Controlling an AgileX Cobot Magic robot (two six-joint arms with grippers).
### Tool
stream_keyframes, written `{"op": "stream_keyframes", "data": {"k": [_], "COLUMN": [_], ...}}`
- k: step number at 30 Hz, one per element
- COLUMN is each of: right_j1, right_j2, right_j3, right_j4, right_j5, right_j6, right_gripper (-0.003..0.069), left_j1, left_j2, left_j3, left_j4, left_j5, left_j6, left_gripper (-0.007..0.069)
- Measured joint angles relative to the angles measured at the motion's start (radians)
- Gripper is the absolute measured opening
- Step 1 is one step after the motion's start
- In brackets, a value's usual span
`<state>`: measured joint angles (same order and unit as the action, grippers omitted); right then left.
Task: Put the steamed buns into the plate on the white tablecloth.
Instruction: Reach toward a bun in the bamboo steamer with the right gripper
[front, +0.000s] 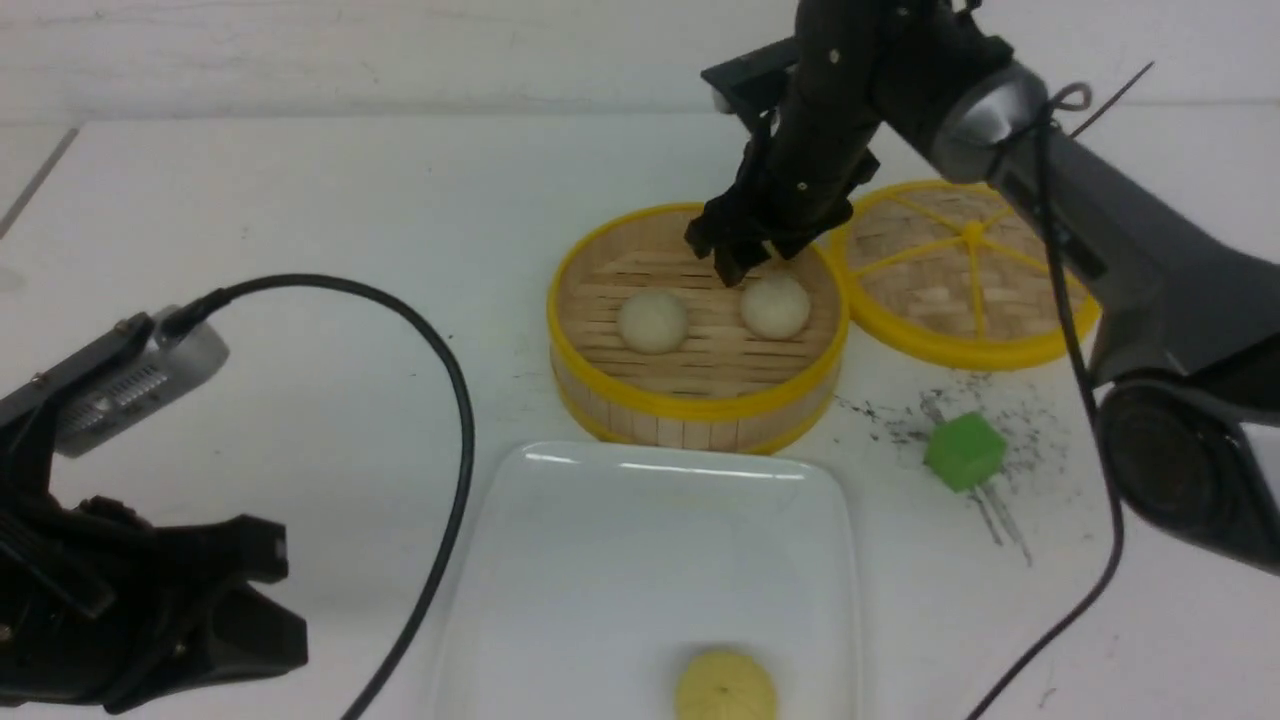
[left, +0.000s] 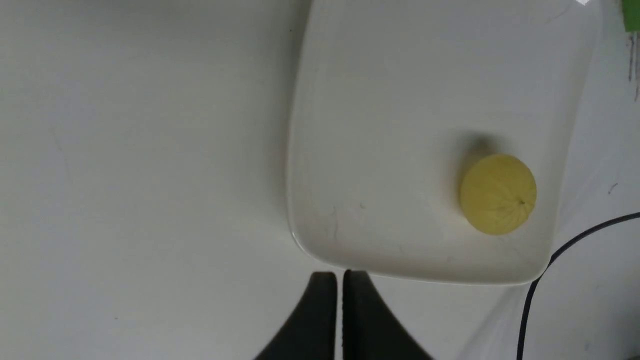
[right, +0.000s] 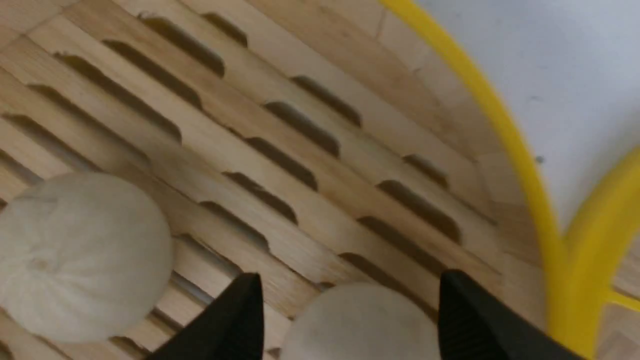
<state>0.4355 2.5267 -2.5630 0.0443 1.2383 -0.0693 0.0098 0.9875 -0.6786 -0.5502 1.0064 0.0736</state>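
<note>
Yellow pleated bun (left: 498, 194) on plate (left: 400, 90); left gripper (left: 340, 275), seemingly closed, alongside.

I see cream-white steamed buns (front: 652, 321), yellow-rimmed slatted steamer (front: 700, 408), pleated yellow bun (front: 725, 688) on white plate (front: 640, 560), green cube (front: 964, 452).

Robot test bench, plain white tablecloth (front: 300, 200), scuffed, black cable (front: 467, 430), bare white wall (front: 300, 50)
</note>
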Motion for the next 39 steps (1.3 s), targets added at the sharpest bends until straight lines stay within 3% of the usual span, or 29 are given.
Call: {"op": "stream_keyframes", "data": {"k": [14,22,33,36,39], "right_j1": [0.002,0.002,0.002,0.002,0.002], "right_j2": [-0.06,-0.095,-0.066,-0.065,-0.067], "right_j3": [0.014,0.059,0.157,0.157,0.157], "right_j4": [-0.058,-0.021,-0.032,-0.034,-0.034], "right_j5": [0.009,0.009,0.008,0.005,0.003], "right_j6": [0.064,0.176,0.184,0.179,0.166], "right_gripper": [0.0452,0.0452,0.0425,0.0309,0.0115], "left_j1": [0.0,0.0,0.0,0.0,0.0], "left_j2": [0.0,0.0,0.0,0.0,0.0], "left_j3": [0.0,0.0,0.0,0.0,0.0], "left_j4": [-0.001,0.0,0.013,0.029,0.031], "left_j5": [0.0,-0.008,-0.016,-0.016,-0.016], "left_j6": [0.0,0.0,0.0,0.0,0.0], "left_gripper": [0.0069,0.0081,0.009,0.0091,0.0092]}}
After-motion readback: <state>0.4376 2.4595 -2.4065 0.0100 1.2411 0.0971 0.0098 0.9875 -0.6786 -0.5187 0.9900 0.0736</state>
